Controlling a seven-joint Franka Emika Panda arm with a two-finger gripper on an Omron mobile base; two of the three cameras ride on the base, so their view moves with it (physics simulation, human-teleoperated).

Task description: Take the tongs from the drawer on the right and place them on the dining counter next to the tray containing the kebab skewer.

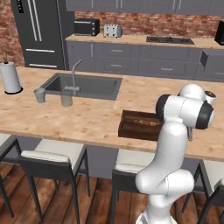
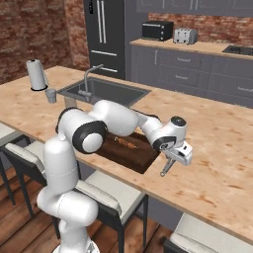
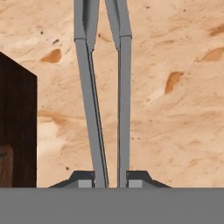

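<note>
My gripper (image 2: 176,157) hovers just over the dining counter (image 2: 217,143), right of the brown tray (image 2: 140,157), and is shut on the slim grey tongs (image 2: 166,168). In the hand view the tongs (image 3: 90,109) run up from between my gripper (image 3: 111,180) fingertips, their two thin arms slightly spread over the beige counter (image 3: 175,109). The tray's dark corner (image 3: 17,131) lies at the left. The kebab skewer (image 2: 126,143) rests inside the tray (image 1: 131,127). A dark-grey drawer (image 1: 204,59) juts open from the far cabinets at the right.
The sink (image 1: 87,85) with its tap (image 1: 74,74) is set into the counter left of the tray. A paper-towel roll (image 1: 10,78) and a small cup (image 1: 40,95) stand at the far left. Stools (image 1: 52,159) line the near side.
</note>
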